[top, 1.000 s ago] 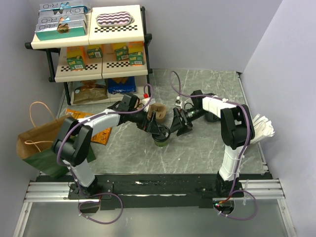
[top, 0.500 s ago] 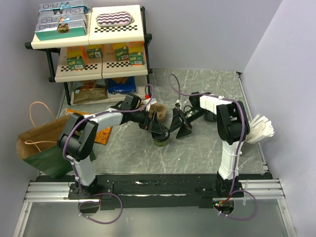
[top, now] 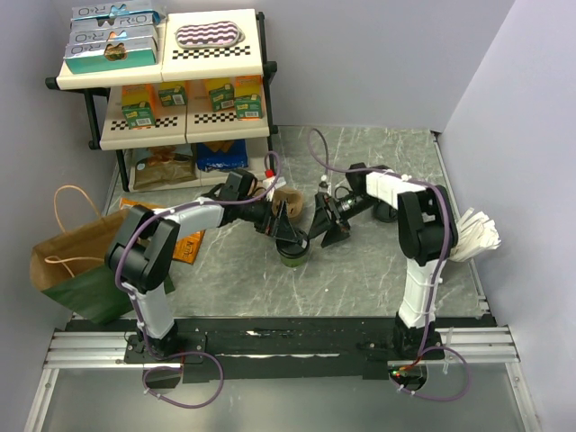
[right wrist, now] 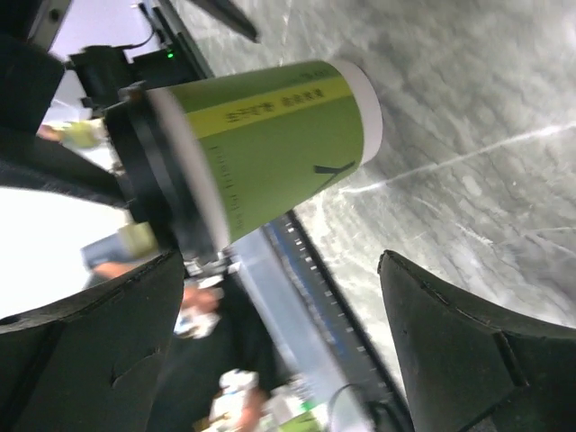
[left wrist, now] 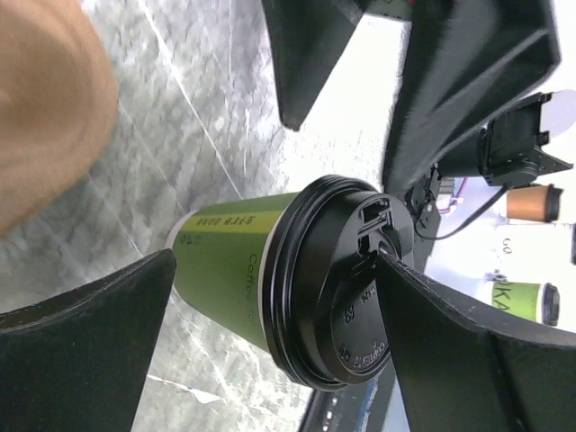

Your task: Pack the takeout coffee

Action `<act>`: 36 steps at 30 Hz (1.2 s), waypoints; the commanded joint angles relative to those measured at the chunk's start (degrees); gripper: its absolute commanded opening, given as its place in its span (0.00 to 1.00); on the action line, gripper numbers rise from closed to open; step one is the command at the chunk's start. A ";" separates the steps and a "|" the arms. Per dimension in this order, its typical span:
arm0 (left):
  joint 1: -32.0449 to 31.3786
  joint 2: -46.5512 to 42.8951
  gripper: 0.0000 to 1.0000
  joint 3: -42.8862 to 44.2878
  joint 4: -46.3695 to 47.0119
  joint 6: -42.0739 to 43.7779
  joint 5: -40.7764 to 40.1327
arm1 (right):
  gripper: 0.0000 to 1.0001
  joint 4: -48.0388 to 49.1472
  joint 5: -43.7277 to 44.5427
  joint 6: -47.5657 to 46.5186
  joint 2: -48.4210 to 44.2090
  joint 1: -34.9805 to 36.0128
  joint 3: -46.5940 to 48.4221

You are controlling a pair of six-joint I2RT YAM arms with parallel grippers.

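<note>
The takeout coffee [top: 293, 255] is a small green paper cup with a black lid, standing upright mid-table. In the left wrist view the coffee [left wrist: 234, 261] lies between the wide-apart fingers of my left gripper [left wrist: 274, 256], and one fingertip [left wrist: 396, 270] sits against the lid's top. From above, the left gripper [top: 288, 232] hangs just over the cup. My right gripper [top: 326, 225] is open too, just to the cup's right. In its wrist view the coffee [right wrist: 270, 135] sits beyond the right gripper [right wrist: 281, 259], and the gap between those fingers holds nothing.
A brown pulp cup carrier [top: 286, 200] sits just behind the cup. A paper bag [top: 76, 261] lies at the left edge beside an orange packet [top: 187, 245]. A stocked shelf [top: 171, 90] stands at the back left, and a white bundle [top: 475, 234] at the right edge.
The right gripper dipped a little and came back beside the cup. The left gripper and the cup have stayed where they were.
</note>
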 commanded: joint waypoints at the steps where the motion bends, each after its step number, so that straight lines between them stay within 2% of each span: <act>1: 0.15 -3.06 0.99 1.70 2.23 2.99 0.66 | 0.96 3.17 2.10 -5.18 -8.60 -0.09 0.12; 7: 1.28 -5.70 0.99 3.72 -2.50 7.56 -1.98 | 1.00 2.81 6.23 -9.48 -15.18 -0.09 0.92; 11: 3.83 -10.44 0.99 4.25 -7.78 14.57 -2.68 | 1.00 8.69 16.31 -14.23 -25.97 0.52 -4.17; 13: 4.97 -13.78 0.99 2.94 -9.10 15.65 -3.82 | 1.00 14.22 22.03 -17.82 -30.55 3.49 -8.65; 15: 6.03 -16.15 1.00 1.36 -9.46 13.21 -5.83 | 1.00 18.62 29.83 -20.47 -36.80 6.84 -13.21; 16: 6.21 -17.12 0.99 -1.52 -8.42 11.10 -6.19 | 1.00 22.03 31.88 -22.48 -38.30 10.16 -14.37; 18: 6.21 -20.18 0.99 -5.13 -4.03 4.69 -5.32 | 1.00 23.55 35.75 -23.21 -40.07 12.47 -15.26; 21: 6.04 -23.79 0.99 -11.29 -1.38 0.98 -7.33 | 1.00 22.86 34.81 -22.68 -39.02 14.58 -14.30; 27: 5.86 -32.41 0.99 -22.98 6.87 10.02 -10.94 | 1.00 19.17 30.76 -28.38 -37.79 20.20 -12.63; 30: 5.77 -31.55 0.99 -25.72 10.22 10.47 -12.70 | 1.00 16.80 29.97 -31.46 -35.94 23.45 -10.96; 33: 5.60 -27.78 0.97 -25.98 13.56 4.16 -11.21 | 1.00 15.56 28.21 -32.87 -34.19 25.30 -9.90; 34: 5.59 -26.72 0.95 -25.90 14.96 -2.47 -11.47 | 1.00 15.56 28.12 -33.31 -33.83 25.74 -9.81; 36: 5.68 -24.00 0.92 -25.98 17.07 -8.58 -9.90 | 1.00 16.34 29.34 -33.67 -33.22 26.89 -10.33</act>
